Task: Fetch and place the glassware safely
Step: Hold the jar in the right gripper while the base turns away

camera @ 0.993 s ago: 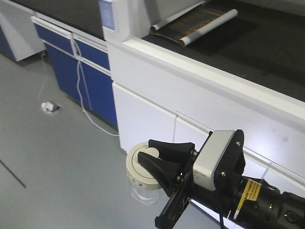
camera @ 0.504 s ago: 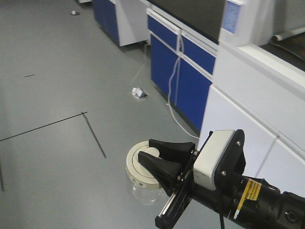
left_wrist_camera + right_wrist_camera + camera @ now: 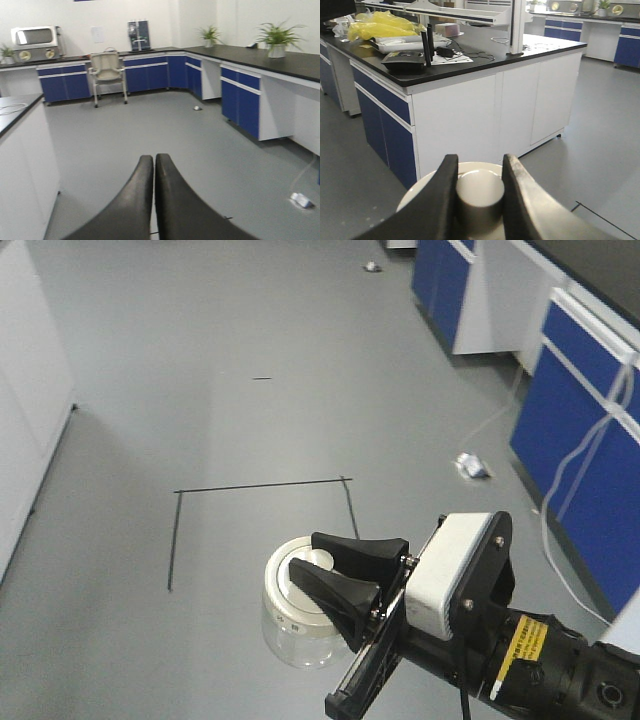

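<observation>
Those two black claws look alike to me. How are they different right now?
The left gripper is shut on nothing, while the right gripper is clamped on the lid knob of the glass jar. The left gripper's fingers touch; the right gripper's sit apart, either side of the knob. Both have curved black fingers.

Floor: grey floor (image 3: pixel 200 390) beneath me, with black tape lines (image 3: pixel 260 483) marking a partial rectangle.
Cabinets: blue cabinets (image 3: pixel 590 430) on my right, a white cable (image 3: pixel 547 525) hanging down their front.
Litter: a crumpled scrap (image 3: pixel 472 466) on the floor near the cabinets.
Bench: a black-topped bench (image 3: pixel 470 57) carrying yellow bags (image 3: pixel 385 22) and a black router (image 3: pixel 407 59).
Chair: a beige chair (image 3: pixel 107 70) by the far wall.
</observation>
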{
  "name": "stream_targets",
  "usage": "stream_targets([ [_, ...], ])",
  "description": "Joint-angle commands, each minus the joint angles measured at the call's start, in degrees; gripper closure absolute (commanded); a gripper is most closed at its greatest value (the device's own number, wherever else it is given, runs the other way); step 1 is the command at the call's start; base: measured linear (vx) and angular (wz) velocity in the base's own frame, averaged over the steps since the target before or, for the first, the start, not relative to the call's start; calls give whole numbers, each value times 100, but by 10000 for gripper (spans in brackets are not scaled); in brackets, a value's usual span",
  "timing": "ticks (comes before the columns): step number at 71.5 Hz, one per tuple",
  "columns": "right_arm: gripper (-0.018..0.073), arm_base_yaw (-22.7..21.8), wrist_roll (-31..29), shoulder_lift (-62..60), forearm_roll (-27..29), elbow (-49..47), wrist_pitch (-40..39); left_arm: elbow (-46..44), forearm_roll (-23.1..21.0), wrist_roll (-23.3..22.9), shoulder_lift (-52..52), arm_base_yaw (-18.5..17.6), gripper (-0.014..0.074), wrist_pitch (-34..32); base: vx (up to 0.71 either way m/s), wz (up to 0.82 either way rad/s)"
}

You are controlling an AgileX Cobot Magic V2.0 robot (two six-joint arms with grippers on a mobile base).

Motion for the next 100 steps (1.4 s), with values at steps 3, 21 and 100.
stream_targets([
  [3, 563, 8, -32, -170, 80, -171, -624, -148, -38, -31, 43, 3, 603, -407, 21, 42],
  [21, 563, 8, -32, -170, 80, -171, -624, -148, -38, -31, 43, 3, 603, -407, 26, 26],
  [100, 563, 8, -32, -170, 80, -171, -622, -148, -38, -31, 43, 3, 603, -407, 42, 3],
])
